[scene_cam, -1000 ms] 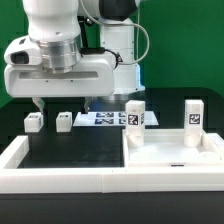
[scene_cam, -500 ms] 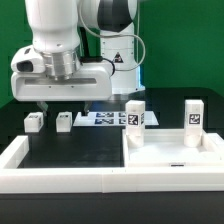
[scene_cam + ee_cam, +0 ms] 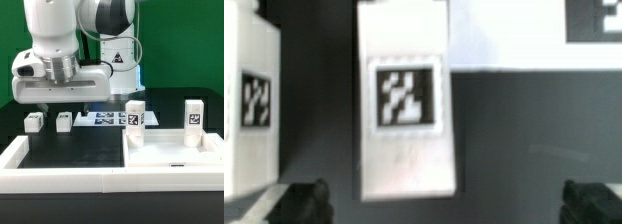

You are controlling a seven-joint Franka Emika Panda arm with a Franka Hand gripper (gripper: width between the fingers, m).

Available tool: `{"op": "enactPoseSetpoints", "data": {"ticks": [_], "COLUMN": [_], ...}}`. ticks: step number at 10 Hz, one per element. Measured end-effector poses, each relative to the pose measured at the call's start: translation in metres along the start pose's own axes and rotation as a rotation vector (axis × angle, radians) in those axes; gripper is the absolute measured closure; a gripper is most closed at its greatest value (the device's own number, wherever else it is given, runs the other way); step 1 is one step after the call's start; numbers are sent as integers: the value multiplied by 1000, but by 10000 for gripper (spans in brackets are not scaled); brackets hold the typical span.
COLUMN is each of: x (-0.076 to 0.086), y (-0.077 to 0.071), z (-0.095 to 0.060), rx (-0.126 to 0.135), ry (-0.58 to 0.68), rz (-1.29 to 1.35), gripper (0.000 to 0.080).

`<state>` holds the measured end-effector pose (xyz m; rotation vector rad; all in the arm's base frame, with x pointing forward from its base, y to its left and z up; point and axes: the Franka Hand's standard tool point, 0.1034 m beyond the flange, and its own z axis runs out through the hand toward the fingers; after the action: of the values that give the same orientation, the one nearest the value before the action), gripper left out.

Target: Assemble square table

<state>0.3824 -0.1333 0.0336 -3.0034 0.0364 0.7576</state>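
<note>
half covering the green backdrop, hanging with gripper spread wide and empty above two legs lying on the black tabletop, near the marker board.

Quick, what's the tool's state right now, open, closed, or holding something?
Tool: open, holding nothing; the white leg in its camera's view is not gripped.

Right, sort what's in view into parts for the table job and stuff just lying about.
Job: square tabletop; two upright legs; two legs lying flat.
Lying about: marker board; white rail.
</note>
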Motion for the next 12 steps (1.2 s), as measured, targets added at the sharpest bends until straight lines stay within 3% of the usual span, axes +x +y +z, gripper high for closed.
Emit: {"op": "enactPoseSetpoints", "data": {"ticks": [1, 4, 11, 12], "x": [7, 0, 0, 0], "y": [8, 18, 6, 6], "z": [3, 19, 19, 20], "rx": [-20, -27, -38, -38], "ry": [-57, -207, -230, -230], "rz": [-10, -11, -36, -40], "gripper": [150, 150, 150, 253]}}
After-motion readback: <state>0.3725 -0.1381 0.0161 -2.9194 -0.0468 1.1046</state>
